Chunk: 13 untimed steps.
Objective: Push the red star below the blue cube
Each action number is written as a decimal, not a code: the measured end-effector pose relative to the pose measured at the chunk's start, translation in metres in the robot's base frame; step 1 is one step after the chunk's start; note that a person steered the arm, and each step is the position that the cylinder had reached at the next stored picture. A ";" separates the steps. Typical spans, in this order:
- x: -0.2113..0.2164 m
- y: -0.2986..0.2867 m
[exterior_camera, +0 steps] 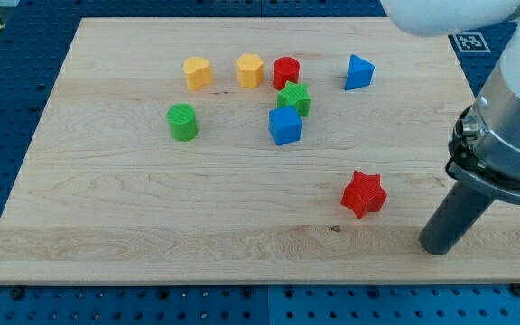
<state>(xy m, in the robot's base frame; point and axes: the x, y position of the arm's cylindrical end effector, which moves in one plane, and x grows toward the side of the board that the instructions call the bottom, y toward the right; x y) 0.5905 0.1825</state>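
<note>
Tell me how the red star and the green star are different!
The red star sits alone low on the board's right, near my tip; the green star is crowded up top, touching the blue cube. The red star looks bigger than the green star. Both are star-shaped blocks.

Red star (pixel 363 194), blue cube (pixel 285 125), green star (pixel 294 97), yellow blocks (pixel 198 72), pale wood-grained board (pixel 152 208).
</note>
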 end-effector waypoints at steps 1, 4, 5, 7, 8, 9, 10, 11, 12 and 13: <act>-0.001 -0.006; -0.035 -0.044; -0.045 -0.045; -0.045 -0.096; -0.045 -0.120; -0.044 -0.116; -0.040 -0.073; -0.052 -0.063; -0.055 -0.067; -0.061 -0.081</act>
<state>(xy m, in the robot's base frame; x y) 0.5295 0.1014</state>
